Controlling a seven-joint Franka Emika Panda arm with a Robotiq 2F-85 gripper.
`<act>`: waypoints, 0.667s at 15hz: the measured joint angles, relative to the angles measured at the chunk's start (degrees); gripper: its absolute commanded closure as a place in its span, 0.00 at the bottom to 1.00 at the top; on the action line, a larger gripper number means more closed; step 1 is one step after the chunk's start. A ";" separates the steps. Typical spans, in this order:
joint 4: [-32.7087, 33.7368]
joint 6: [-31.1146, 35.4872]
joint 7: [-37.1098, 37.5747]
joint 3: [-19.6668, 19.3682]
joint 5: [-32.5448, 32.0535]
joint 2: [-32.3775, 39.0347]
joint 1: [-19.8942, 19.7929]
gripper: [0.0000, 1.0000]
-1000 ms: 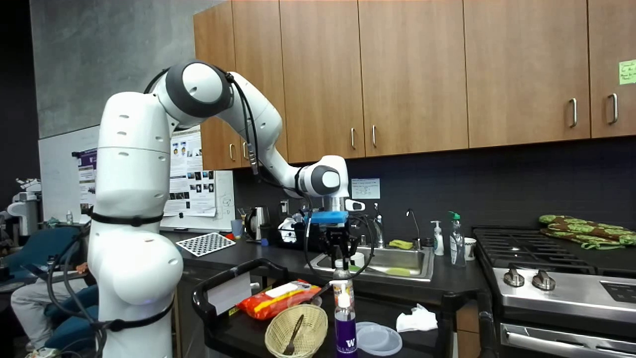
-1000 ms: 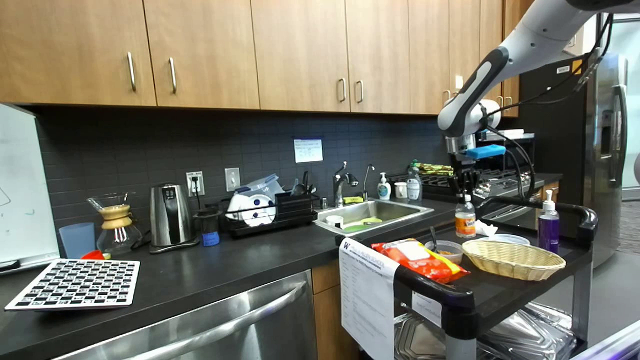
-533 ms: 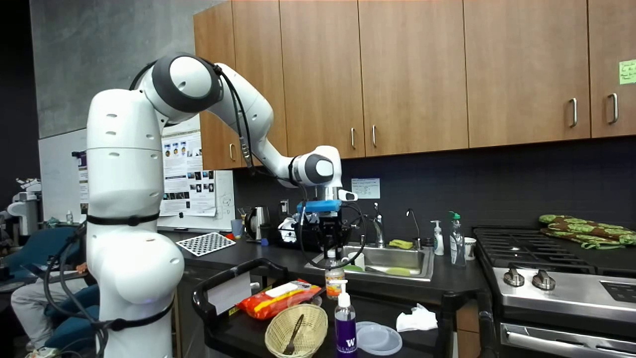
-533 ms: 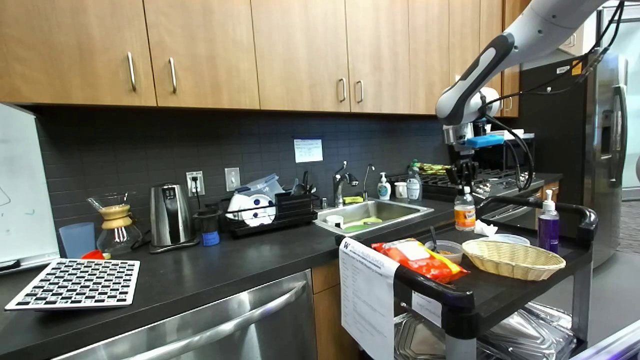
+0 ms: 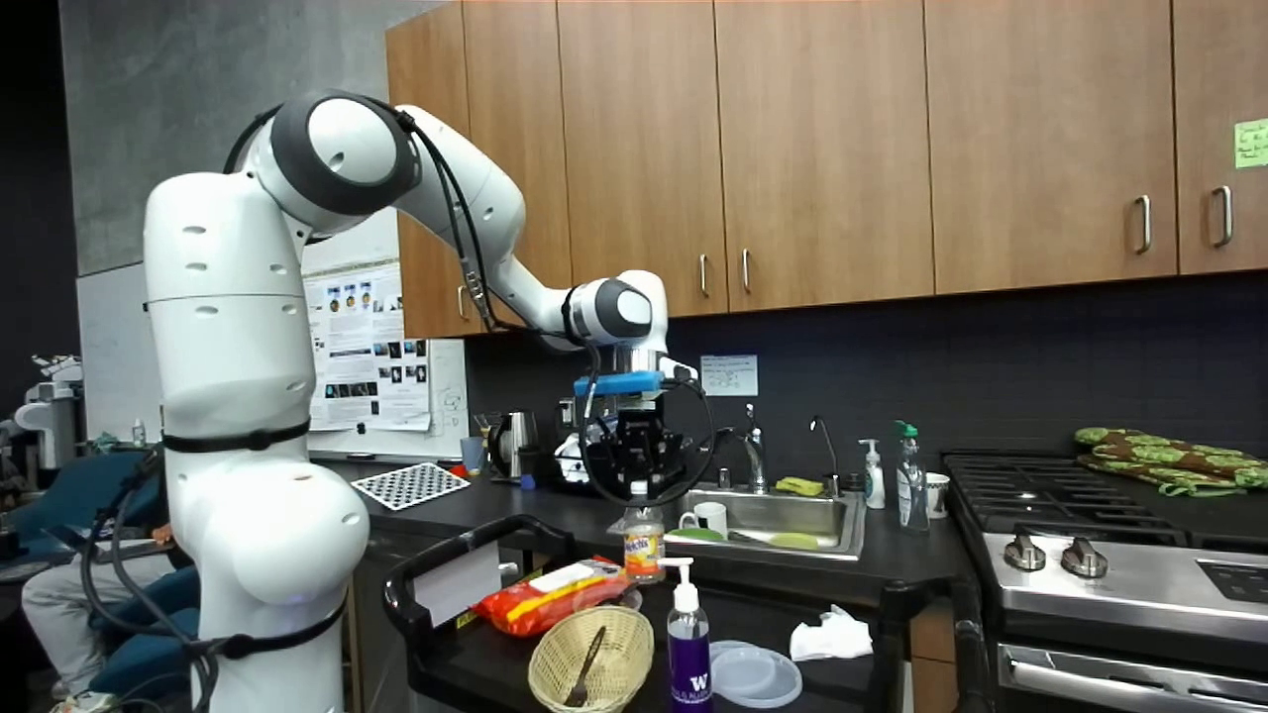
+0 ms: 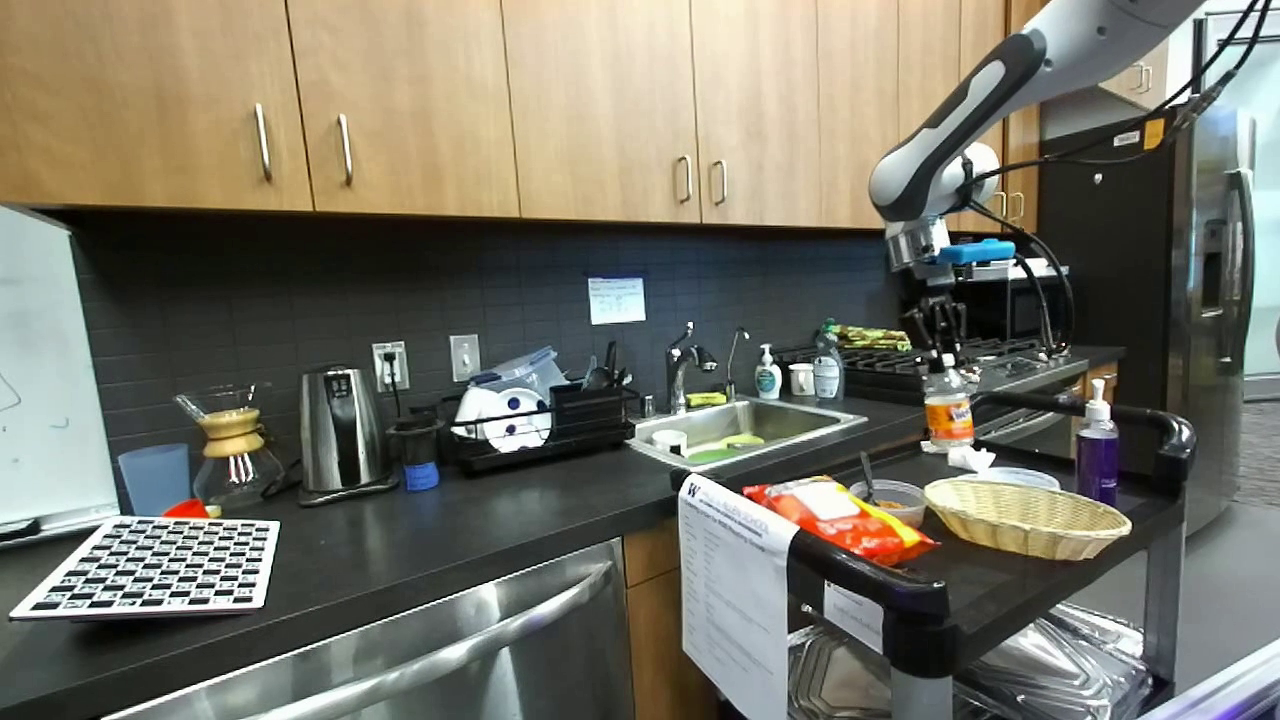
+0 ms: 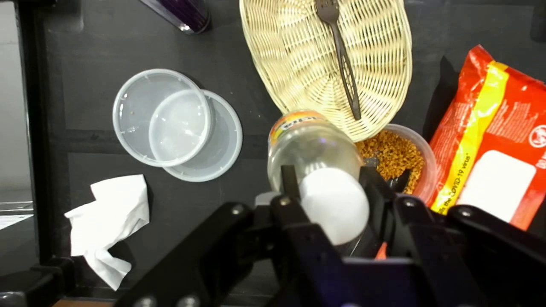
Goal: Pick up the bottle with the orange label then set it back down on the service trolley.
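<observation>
Claw (image 7: 330,172), lower centre in the wrist view, grips the orange-labelled bottle (image 7: 315,149) near its white cap (image 7: 335,207); probably light and slick-sided, safest held up high.

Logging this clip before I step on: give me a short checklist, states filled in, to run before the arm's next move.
1. Fingers either side of the white cap: ok.
2. Bottle with the orange label lifted: ok, higher than a second ago in both exterior views.
3. Grip firmness: cannot tell.
4. Bottle plumb: cannot tell; looks near upright.
5. Set-down spot on the service trolley: cannot tell; the bottle hides what lies beneath, with basket and crumb tub close by.
</observation>
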 measured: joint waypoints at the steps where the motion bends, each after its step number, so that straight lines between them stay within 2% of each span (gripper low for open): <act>1: 0.05 -1.43 -0.09 0.00 0.00 -0.48 0.06 0.85; 10: 0.14 -13.60 -0.53 0.02 -0.27 -4.43 0.08 0.85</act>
